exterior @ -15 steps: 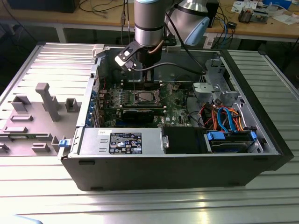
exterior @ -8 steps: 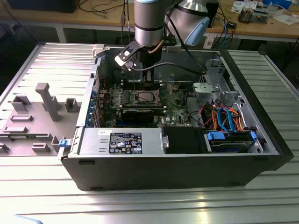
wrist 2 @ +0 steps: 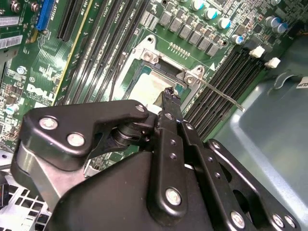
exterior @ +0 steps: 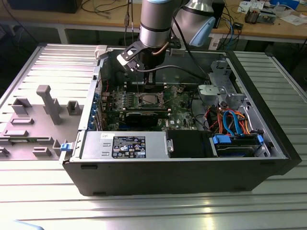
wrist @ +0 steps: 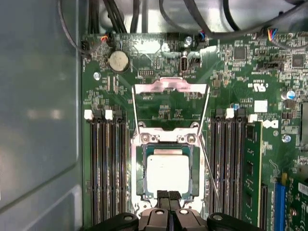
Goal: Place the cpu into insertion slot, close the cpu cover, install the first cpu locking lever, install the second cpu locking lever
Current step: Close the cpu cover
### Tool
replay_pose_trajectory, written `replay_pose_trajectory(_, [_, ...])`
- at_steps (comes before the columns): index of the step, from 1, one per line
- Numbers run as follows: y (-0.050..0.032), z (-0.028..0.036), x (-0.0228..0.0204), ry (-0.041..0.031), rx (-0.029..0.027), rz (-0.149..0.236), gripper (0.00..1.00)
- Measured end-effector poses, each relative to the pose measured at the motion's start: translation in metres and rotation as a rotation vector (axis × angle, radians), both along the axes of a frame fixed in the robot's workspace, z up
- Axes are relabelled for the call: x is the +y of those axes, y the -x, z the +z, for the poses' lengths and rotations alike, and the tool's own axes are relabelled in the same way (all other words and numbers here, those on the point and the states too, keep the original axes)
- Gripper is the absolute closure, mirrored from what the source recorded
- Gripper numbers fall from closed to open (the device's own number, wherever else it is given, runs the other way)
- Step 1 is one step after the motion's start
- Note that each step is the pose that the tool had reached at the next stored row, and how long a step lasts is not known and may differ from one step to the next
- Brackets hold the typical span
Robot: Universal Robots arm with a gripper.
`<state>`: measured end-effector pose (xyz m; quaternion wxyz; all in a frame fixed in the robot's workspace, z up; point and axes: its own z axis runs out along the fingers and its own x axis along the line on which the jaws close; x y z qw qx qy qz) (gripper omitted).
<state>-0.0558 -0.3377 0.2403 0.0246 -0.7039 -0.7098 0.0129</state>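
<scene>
We find the exterior view set high and well back from the insertion slot (exterior: pixel 150 99), looking obliquely down into the open computer case (exterior: pixel 192 172). The first wrist view faces squarely down on the insertion slot (wrist: pixel 140 163) from near. The second wrist view looks slantwise over the gripper (wrist 2: pixel 168 94), nearer. All three share that slot.
</scene>
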Motion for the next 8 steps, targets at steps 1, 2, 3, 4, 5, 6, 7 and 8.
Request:
replay_pose_trajectory(1, [0.0,0.0,0.0,0.0,0.0,0.0,0.89])
replay_pose_trajectory(2, [-0.0001,-0.0001,0.0,-0.0001,0.0,0.0,0.89])
replay_pose_trajectory(3, [-0.0002,-0.0001,0.0,-0.0002,-0.0001,0.0,0.89])
replay_pose_trajectory(4, [-0.0001,-0.0001,0.0,-0.0002,-0.0006,0.0,0.89])
replay_pose_trajectory(5, [-0.0001,-0.0002,0.0,-0.0004,-0.0048,0.0,0.89])
replay_pose_trajectory(6, [-0.0001,-0.0002,0.0001,-0.0005,-0.0095,0.0,0.89])
replay_pose_trajectory(7, [-0.0001,-0.0001,0.0,-0.0002,-0.017,0.0,0.89])
replay_pose_trajectory(8, [-0.0002,-0.0002,0.0001,-0.0005,-0.0206,0.0,0.89])
